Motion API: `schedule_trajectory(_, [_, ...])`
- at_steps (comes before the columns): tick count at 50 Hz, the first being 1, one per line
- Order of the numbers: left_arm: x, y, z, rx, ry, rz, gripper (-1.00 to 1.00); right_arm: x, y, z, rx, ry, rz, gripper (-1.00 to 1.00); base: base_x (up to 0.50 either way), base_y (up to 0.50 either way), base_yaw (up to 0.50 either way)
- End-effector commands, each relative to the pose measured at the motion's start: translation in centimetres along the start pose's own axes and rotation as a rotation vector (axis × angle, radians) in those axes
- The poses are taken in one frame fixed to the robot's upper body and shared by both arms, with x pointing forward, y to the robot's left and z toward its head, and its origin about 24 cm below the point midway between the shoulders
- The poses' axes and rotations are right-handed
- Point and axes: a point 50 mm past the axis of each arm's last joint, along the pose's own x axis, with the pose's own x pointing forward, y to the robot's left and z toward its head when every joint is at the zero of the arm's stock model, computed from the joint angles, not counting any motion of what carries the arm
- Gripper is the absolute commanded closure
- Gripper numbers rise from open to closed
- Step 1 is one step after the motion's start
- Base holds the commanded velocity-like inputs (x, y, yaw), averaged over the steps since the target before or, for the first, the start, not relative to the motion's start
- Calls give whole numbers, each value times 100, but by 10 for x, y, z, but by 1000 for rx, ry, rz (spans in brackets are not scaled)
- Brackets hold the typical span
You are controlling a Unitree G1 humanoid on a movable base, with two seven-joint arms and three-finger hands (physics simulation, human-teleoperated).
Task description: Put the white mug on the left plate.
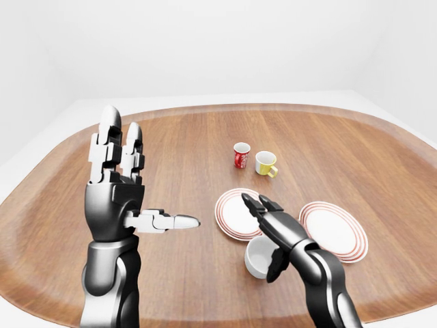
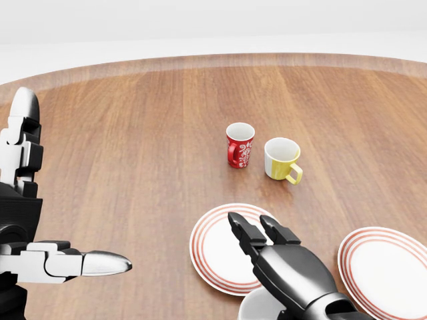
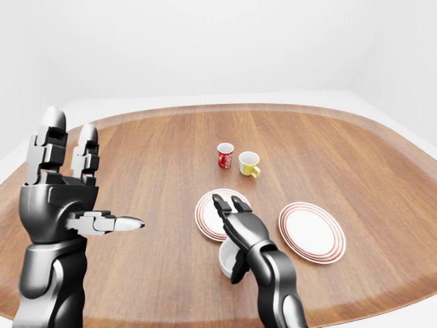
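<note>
The white mug [image 1: 257,258] stands on the wooden table [image 1: 191,143], just below the left plate [image 1: 232,217], a white plate with red rings. My right hand [image 1: 265,236] lies over the mug's right side. Its fingers [image 1: 254,203] stretch out flat over the plate's lower edge and its thumb hangs beside the mug, so the hand is open. My left hand [image 1: 140,178] is raised at the view's left, open and empty, with fingers up and thumb pointing right.
A second red-ringed plate [image 1: 336,231] lies to the right of the first. A red patterned mug [image 1: 241,155] and a yellow mug [image 1: 265,163] stand side by side above the plates. The table's rounded edge runs along the top of the view.
</note>
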Motion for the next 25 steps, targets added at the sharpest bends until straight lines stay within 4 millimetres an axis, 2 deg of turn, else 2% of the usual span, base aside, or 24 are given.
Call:
schedule_trajectory(1, [0, 0, 1, 1, -3, 1, -100, 8, 7, -4, 21, 7, 17, -100, 0, 0, 0])
schedule_trajectory(10, [0, 0, -2, 3, 8, 0, -100, 10, 19, -7, 24, 23, 29, -100, 0, 0, 0])
schedule_trajectory(25, [0, 0, -2, 1, 11, 0, -100, 10, 28, -11, -5, 53, 24, -100, 0, 0, 0])
